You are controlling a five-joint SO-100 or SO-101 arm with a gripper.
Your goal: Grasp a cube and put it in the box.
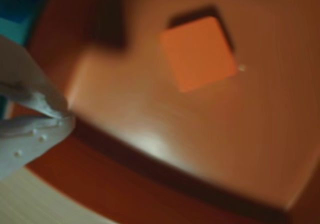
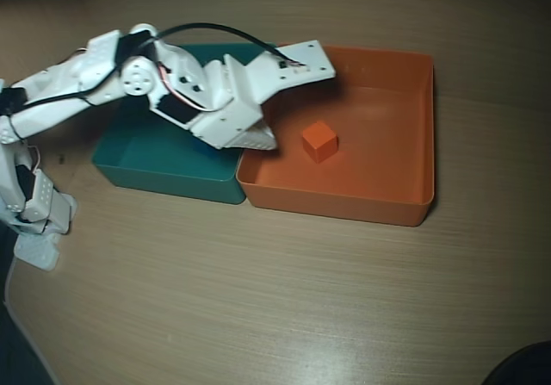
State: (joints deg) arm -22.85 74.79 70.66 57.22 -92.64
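My white two-finger pincer [image 1: 67,118] is pressed together and holds nothing; its tips hang over the near-left wall of the large shallow orange plastic tray [image 2: 405,208]. The small matte orange cube [image 2: 319,140] sits free on that tray's floor, apart from my pincer, nothing between us. A teal tray [image 2: 164,174] touches the orange tray's left wall in the overhead view, under my arm. The wrist view is blurred; my fingers [image 1: 30,134] are cut off at its left edge.
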